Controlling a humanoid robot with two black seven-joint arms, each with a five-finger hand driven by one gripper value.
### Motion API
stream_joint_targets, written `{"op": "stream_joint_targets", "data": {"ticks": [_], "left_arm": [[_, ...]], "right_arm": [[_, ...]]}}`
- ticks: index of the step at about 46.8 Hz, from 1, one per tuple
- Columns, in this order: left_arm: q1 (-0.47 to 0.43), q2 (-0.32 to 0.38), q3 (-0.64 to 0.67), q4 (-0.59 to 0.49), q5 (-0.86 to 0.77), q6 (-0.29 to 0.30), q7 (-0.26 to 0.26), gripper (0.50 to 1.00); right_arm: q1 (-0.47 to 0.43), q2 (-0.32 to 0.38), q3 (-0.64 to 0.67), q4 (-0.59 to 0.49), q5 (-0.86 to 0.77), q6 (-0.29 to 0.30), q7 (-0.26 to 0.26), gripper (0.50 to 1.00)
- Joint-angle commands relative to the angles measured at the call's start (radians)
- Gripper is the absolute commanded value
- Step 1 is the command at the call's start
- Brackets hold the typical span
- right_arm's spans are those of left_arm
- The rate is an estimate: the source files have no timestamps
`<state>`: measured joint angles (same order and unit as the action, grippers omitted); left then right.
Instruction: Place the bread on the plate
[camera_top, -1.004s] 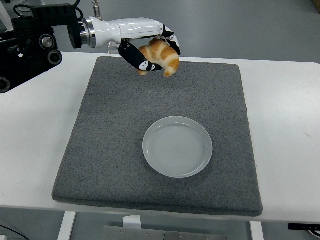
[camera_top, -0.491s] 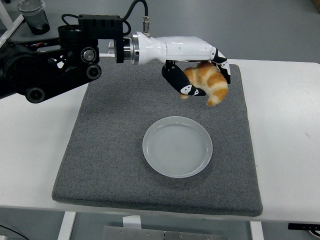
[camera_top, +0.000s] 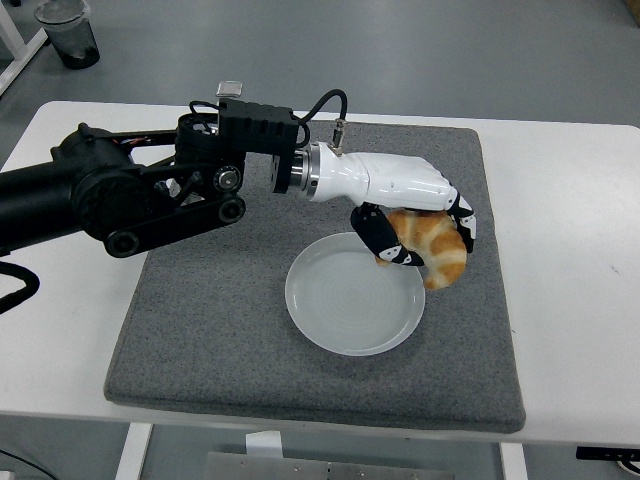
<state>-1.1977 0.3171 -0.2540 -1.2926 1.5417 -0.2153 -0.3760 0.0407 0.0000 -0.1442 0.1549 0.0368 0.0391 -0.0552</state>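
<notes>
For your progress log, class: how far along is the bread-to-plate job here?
Done: the left hand has the bread grasped and lifted. In hand: it hangs over the plate's upper right rim, above the grey mat. Left: lowering it onto the plate and releasing.

My left arm (camera_top: 140, 200) reaches in from the left edge and stretches far to the right, its black links and joints lying low and nearly level. At its end a silver wrist ring joins the white shell of my left hand (camera_top: 415, 215), which is turned on its side with the palm facing the near edge of the table. My fingers (camera_top: 462, 222) curl inward on the far side of the hand, their black and white tips hooked in. My thumb (camera_top: 380, 240), black with a white pad, folds in from the near side to oppose them. The grip is closed, something pinched between thumb and fingers just in front of my palm.
</notes>
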Motion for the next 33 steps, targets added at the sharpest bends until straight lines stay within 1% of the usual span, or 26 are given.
{"op": "stream_joint_targets", "data": {"ticks": [1,10,20,26,33], "left_arm": [[0.024,-0.004,0.007,0.006,0.018,-0.001,0.0,0.5],[0.082,-0.004,0.009,0.018,0.078,-0.001,-0.001,0.5],[0.145,-0.004,0.009,0.059,0.155,0.001,-0.018,0.5],[0.167,-0.004,0.009,0.075,0.195,0.013,-0.023,0.5],[0.178,-0.004,0.009,0.096,0.204,0.024,-0.023,0.5]], "right_arm": [[0.002,0.0,0.0,0.0,0.0,-0.001,0.0,0.93],[0.002,0.0,0.0,0.0,0.0,-0.001,0.0,0.932],[0.005,0.0,0.0,0.0,0.0,-0.001,0.0,0.932],[0.005,0.0,0.0,0.0,0.0,-0.001,0.0,0.932],[0.005,0.0,0.0,0.0,0.0,0.001,0.0,0.932]]}}
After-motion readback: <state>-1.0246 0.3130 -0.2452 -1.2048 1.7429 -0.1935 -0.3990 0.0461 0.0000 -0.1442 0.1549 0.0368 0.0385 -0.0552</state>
